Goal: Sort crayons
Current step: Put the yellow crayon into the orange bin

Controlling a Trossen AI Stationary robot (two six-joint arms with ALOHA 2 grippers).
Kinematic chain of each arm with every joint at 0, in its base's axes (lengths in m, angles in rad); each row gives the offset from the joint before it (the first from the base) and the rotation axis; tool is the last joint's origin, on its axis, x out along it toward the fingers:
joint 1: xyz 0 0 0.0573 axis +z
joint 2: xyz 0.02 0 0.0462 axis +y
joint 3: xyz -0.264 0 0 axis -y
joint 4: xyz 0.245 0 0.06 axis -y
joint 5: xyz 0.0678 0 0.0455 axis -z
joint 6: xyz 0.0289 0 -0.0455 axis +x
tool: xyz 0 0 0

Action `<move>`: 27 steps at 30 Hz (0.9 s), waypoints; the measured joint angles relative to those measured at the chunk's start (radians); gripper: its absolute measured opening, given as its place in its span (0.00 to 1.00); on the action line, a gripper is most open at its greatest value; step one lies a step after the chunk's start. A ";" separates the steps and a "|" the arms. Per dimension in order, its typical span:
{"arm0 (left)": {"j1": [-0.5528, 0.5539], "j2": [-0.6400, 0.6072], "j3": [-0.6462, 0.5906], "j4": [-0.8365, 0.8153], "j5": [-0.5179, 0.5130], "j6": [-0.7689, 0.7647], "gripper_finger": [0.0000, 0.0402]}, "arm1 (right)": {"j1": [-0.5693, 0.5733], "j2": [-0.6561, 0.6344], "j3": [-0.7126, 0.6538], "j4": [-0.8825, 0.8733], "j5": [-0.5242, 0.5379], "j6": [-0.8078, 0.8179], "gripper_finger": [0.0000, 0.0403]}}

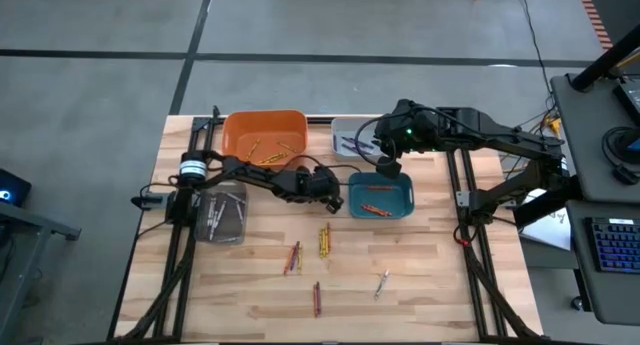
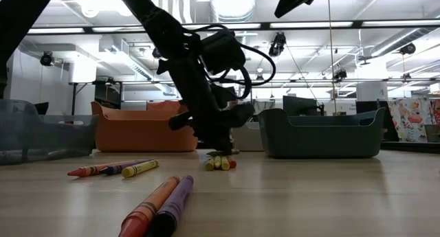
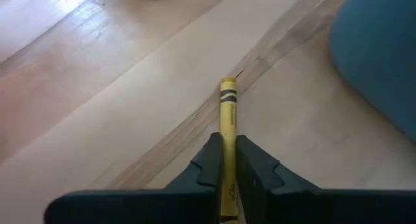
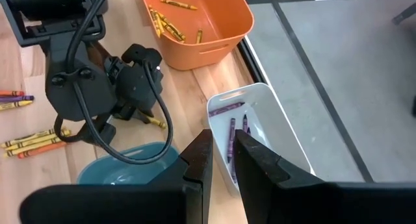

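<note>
My left gripper (image 1: 330, 197) is low over the table's middle, beside the teal bin (image 1: 380, 197), and is shut on a yellow crayon (image 3: 227, 104). My right gripper (image 1: 386, 166) hangs higher, between the teal bin and the white bin (image 4: 273, 130). Its fingers (image 4: 201, 159) stand slightly apart and hold nothing. Loose crayons lie on the wood: a yellow group (image 1: 324, 240), a red pair (image 1: 292, 257), a red-purple one (image 1: 317, 298) and a grey one (image 1: 382, 283). My left gripper pinches the yellow crayon between its two fingers (image 3: 213, 160), which lie along it. The crayon's wrapped end (image 3: 227, 87) sticks out past the fingertips. The fingers slant down toward the table (image 2: 218, 146). Whether the free end touches the wood, I cannot tell.
The orange bin (image 1: 265, 135) at the back holds yellow crayons. The white bin holds purple crayons (image 4: 231, 136). The teal bin holds orange ones (image 1: 376, 208). A clear bin (image 1: 222, 213) stands at the left. Bare wood lies toward the near edge.
</note>
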 joint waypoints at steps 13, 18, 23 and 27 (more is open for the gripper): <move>-0.007 -0.357 -0.007 -0.238 0.090 0.147 0.00 | -0.004 -0.001 0.000 0.015 0.000 -0.024 0.13; 0.063 -0.575 -0.005 -0.449 0.080 0.220 0.00 | -0.004 -0.001 0.000 0.058 -0.001 0.000 0.13; 0.262 -0.690 -0.012 -0.656 0.078 0.308 0.00 | -0.004 0.007 0.001 0.125 -0.001 0.036 0.13; 0.474 -0.686 -0.038 -0.674 0.173 0.379 0.00 | -0.004 0.022 0.001 0.192 -0.001 0.082 0.13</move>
